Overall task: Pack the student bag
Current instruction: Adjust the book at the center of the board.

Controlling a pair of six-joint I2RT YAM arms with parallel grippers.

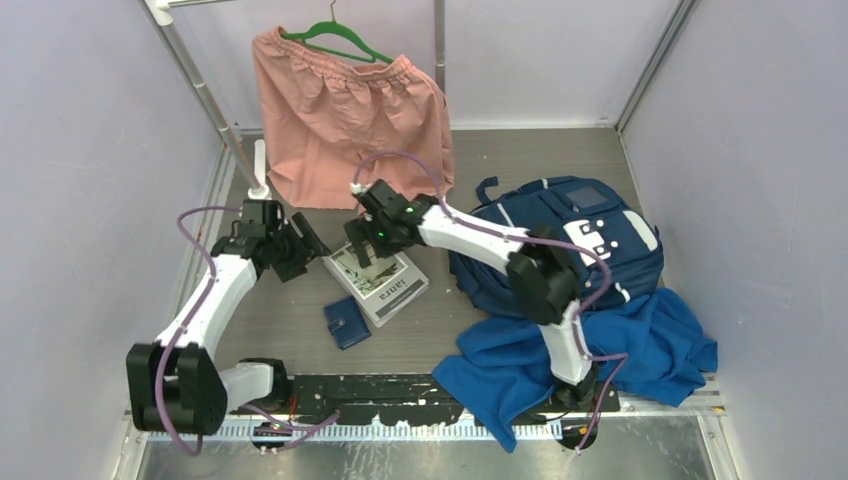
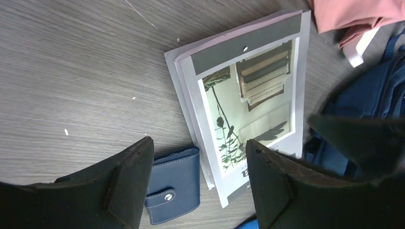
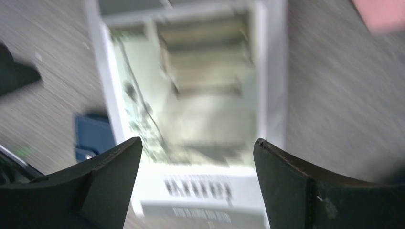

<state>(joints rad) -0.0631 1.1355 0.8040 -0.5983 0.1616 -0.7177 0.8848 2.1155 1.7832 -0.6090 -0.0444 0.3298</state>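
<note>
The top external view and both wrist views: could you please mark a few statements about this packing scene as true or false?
1. The right gripper hovers open above the magazine. True.
2. The wallet is inside the student bag. False: it lies on the table beside the magazine, outside the student bag.
3. The pink garment hangs from a green hanger. True.
4. The left gripper is shut on the wallet. False: it is open and holds nothing.

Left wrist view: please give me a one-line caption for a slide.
Open left gripper above a book and navy wallet on the table.
</note>
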